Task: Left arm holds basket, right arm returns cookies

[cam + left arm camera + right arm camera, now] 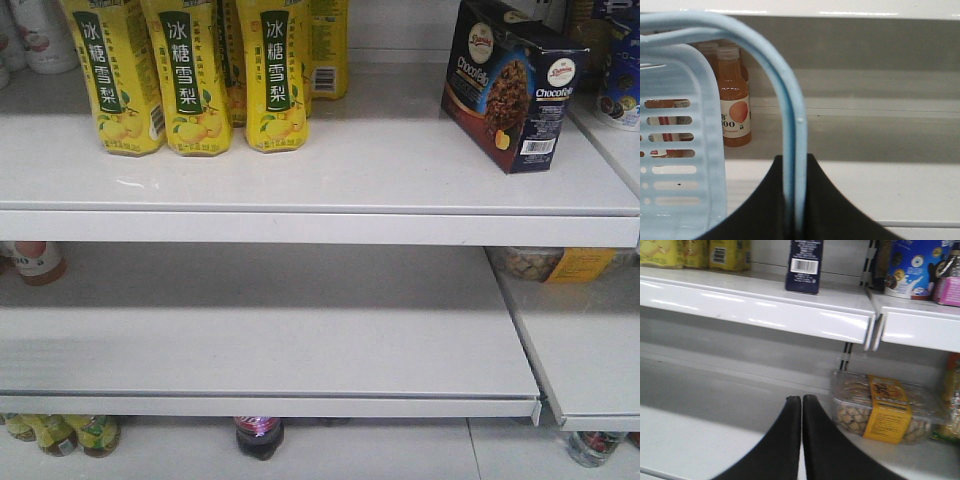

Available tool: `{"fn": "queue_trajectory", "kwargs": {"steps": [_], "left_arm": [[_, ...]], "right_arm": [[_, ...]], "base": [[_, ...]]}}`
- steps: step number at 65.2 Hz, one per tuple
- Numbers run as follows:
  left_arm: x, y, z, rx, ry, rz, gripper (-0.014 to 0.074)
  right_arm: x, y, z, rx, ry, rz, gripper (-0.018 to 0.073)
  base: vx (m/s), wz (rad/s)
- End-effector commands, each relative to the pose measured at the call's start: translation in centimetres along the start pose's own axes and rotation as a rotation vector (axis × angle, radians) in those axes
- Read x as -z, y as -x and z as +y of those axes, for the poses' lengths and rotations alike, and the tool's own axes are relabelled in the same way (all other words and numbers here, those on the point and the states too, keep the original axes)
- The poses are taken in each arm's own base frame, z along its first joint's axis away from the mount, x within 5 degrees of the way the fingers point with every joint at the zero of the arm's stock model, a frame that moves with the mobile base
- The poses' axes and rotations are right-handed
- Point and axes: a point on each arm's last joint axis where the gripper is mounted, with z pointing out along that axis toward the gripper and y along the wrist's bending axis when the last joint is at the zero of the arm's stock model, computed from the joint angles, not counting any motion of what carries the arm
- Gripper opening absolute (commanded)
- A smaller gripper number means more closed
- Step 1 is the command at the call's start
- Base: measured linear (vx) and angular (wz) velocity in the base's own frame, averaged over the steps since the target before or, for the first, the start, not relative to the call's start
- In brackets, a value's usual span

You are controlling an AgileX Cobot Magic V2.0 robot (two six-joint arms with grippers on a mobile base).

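Note:
The cookies (pixel 515 85), a dark navy box with a chocolate cookie picture, stand upright on the upper shelf at the right; the right wrist view shows the box's barcode end (pixel 804 266) on the shelf above. My right gripper (pixel 802 399) is shut with nothing between its black fingers, lower than the box, over the middle shelf. My left gripper (pixel 795 165) is shut on the thin handle (pixel 790 100) of the light blue basket (pixel 680 165), whose slotted wall fills the left of the left wrist view. Neither arm shows in the front view.
Yellow drink bottles (pixel 190 75) stand at the upper shelf's left. A clear tub of snacks with a yellow label (pixel 885 407) lies on the middle shelf right of my right gripper. Orange drink bottles (pixel 734 100) stand behind the basket. A blue tub (pixel 912 267) sits right of the cookies.

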Motion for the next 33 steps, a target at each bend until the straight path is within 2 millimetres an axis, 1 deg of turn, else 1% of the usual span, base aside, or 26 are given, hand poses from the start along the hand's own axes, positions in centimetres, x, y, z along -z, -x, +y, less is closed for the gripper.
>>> {"fn": "queue_trajectory", "kwargs": {"steps": [1, 16, 28, 33], "left_arm": [[0.4, 1.9, -0.2, -0.028, -0.019, -0.145, -0.0006], [0.4, 1.9, -0.2, -0.028, -0.019, -0.145, -0.0006], [0.4, 1.9, -0.2, -0.028, -0.019, -0.145, -0.0006], [0.4, 1.9, -0.2, -0.028, -0.019, -0.145, -0.0006]], "right_arm": [[0.1, 0.8, -0.7, 0.005, -0.095, -0.084, -0.0008], [0.1, -1.4, -0.6, -0.034, -0.134, -0.083, -0.0008], [-0.1, -3.0, -0.3, -0.127, -0.128, -0.111, -0.0008], [0.0, -3.2, -0.3, -0.142, -0.129, -0.108, -0.0008]], "base": [[0.00, 0.00], [0.00, 0.00], [0.00, 0.00], [0.00, 0.00]]}}
